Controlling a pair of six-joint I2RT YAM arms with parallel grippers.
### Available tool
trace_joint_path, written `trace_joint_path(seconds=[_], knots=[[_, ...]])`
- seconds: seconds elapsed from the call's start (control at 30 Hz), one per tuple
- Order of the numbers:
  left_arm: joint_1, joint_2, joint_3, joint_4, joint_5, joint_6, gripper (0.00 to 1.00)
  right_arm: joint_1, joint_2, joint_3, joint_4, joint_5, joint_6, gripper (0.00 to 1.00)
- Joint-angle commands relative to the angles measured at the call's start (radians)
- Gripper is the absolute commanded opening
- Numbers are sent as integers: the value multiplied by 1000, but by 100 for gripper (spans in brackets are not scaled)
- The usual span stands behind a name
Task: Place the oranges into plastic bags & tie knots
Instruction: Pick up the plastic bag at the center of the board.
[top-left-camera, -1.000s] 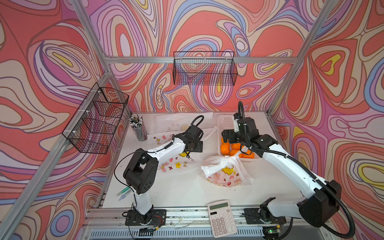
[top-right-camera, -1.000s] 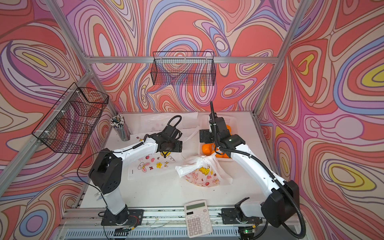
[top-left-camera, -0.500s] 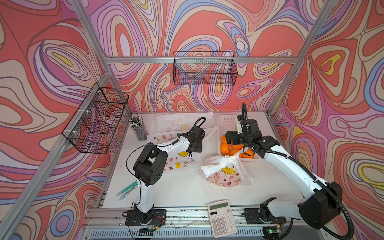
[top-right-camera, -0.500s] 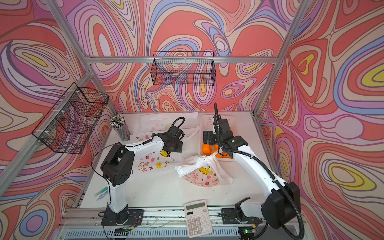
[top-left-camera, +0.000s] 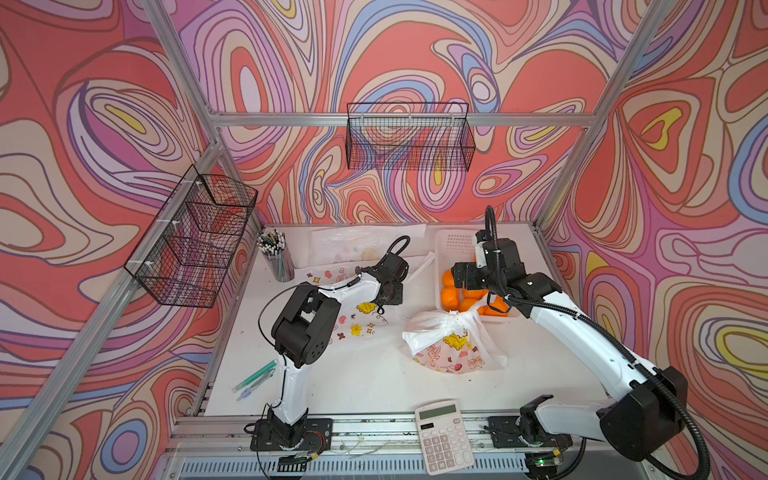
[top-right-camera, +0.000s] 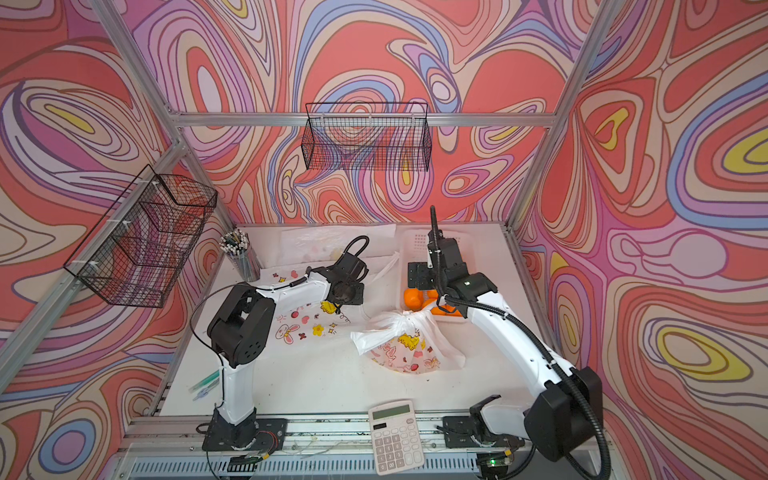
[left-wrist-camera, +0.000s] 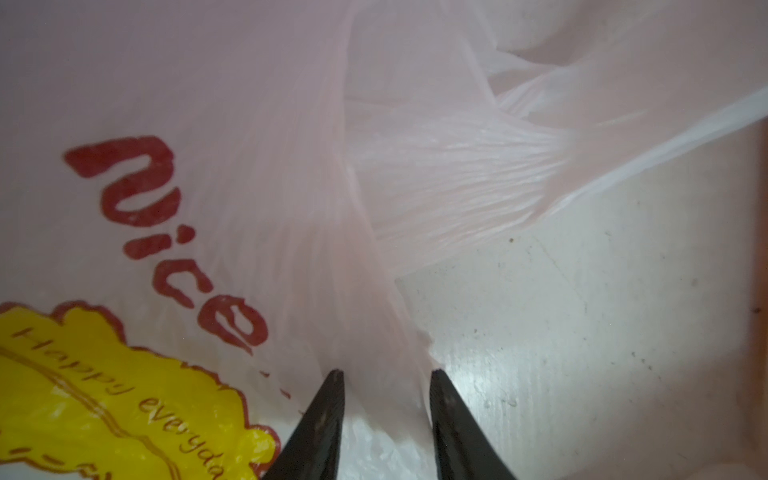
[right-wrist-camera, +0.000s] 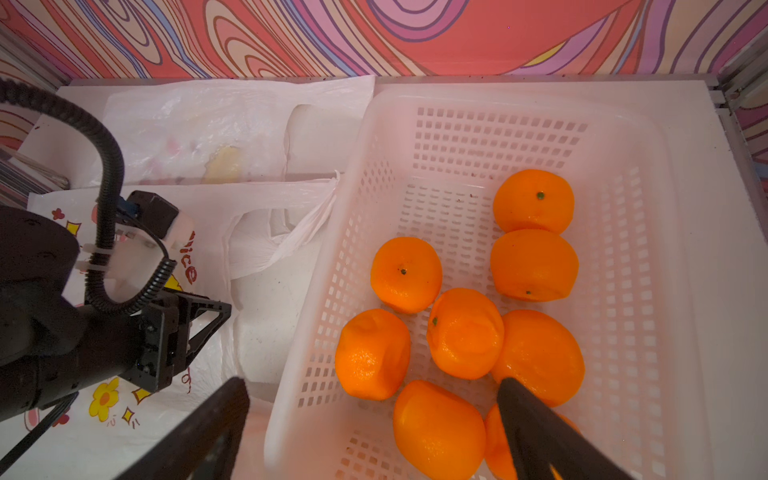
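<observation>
Main danger at the left gripper (left-wrist-camera: 386, 372): pinching only a loose fold of the flat printed bag (left-wrist-camera: 249, 166) and not a handle, then dragging the whole thin sheet across the tabletop (left-wrist-camera: 582, 332) without opening the mouth. Cause, by judgement: slippery film, very thin, easily bunched or torn between the hard black fingertips (left-wrist-camera: 328, 415). Standing narrowly apart here, with a ridge of that film running between, not yet clamped on it.

Second danger at the right gripper (right-wrist-camera: 372, 383): spread fully wide above the white basket (right-wrist-camera: 498, 137), seemingly with one fingertip over the oranges (right-wrist-camera: 465, 332) and the other outside its side wall; on going straight down, likely to strike that wall or to knock two fruits together instead of taking one. Holding nothing. Oranges crowded and touching in the basket, just below and in front of this gripper.

Nearer the front, one bulging bag (top-left-camera: 453, 345) lying already closed with a knot (top-left-camera: 455, 320), just beside the basket, apart from both grippers.
</observation>
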Motion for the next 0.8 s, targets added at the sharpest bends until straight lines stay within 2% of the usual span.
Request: trace_joint_path(seconds=[0.0,0.13,0.27,0.43,0.63,0.77], knots=[[4,13,-8,9,6,-9,32,-6,-21,-13,-8,4,-2,98],[5,-13,-29,18,-12,2,18,-5,-24,-16,-7,9,-2,98],[12,-56,-59,25,-17,10,0,-8,-24,-15,-7,10,-7,98],[34,-181,-120,26,-28,35,0,-32,-30,-6,-16,-3,-18,98],[125,-374,-201,41,90,66,0,-91,-26,2,-18,-70,-33,98],[197,-507,-246,71,210,83,0,-130,-4,2,-2,-173,-33,98]])
